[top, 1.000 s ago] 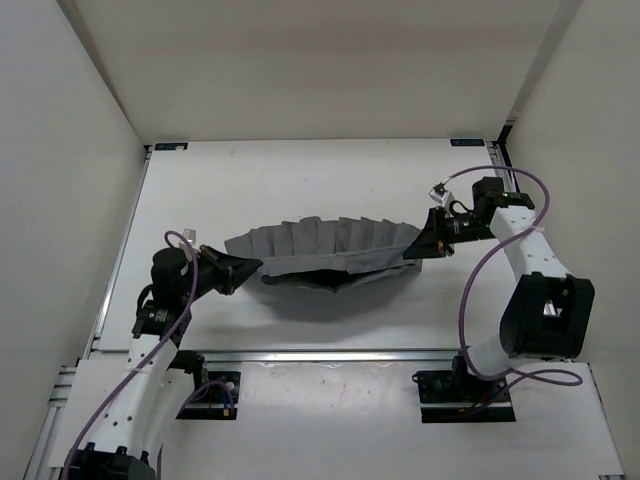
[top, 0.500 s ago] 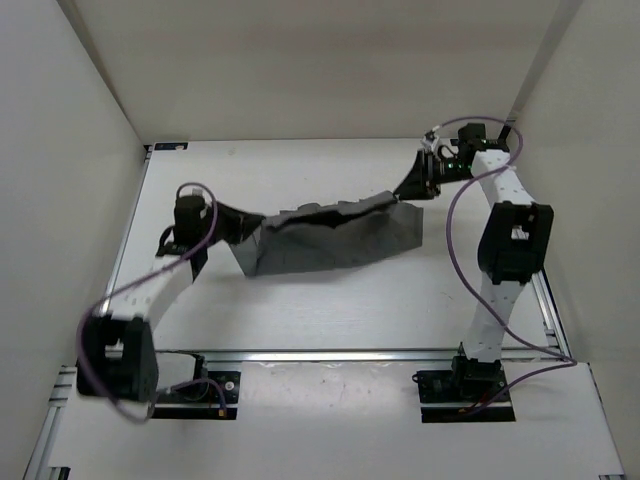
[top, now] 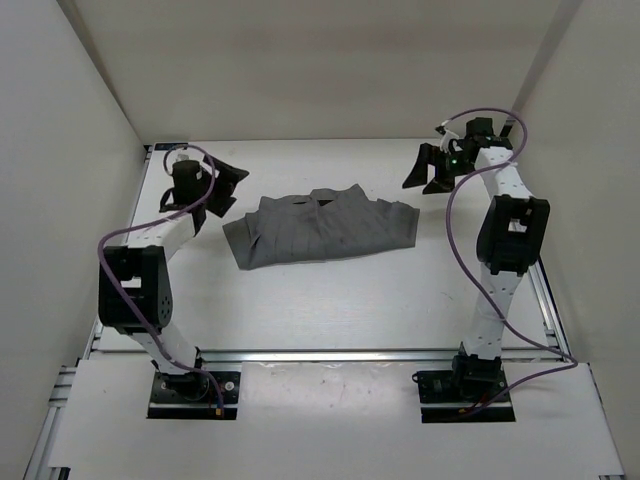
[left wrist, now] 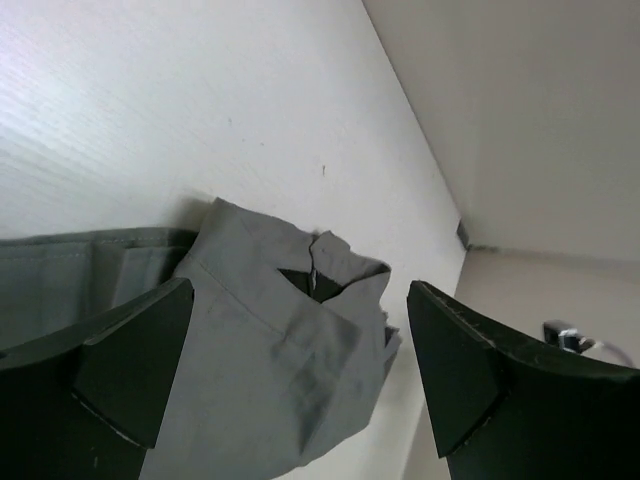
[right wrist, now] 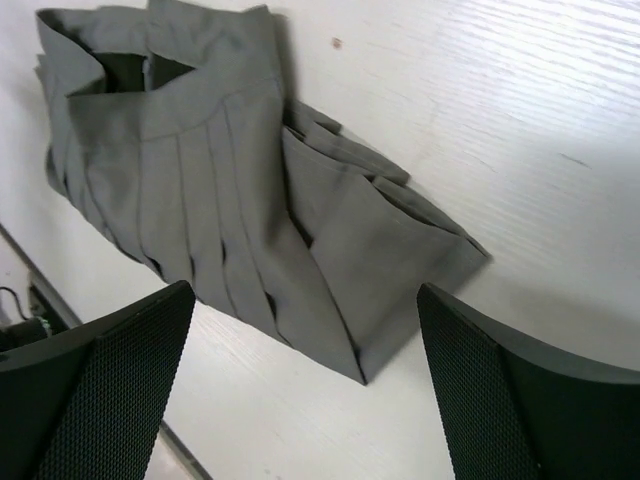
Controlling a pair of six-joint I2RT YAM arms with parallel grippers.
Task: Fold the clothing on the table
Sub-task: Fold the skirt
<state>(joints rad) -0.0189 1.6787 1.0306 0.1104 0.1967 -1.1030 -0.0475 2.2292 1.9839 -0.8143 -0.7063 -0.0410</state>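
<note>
While it lies folded on the mid tabletop, the clothing touches neither gripper | left gripper: just left of it, jaws spread, empty | right gripper: beyond its far-right corner, jaws spread, empty

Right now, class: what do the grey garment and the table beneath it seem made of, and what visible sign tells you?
The clothing: likely thin woven fabric, matte grey; it holds crisp pleats and folds softly. The table: seemingly a hard white board, slightly glossy finish; faint streaky grain shows, with a soft sheen.
</note>
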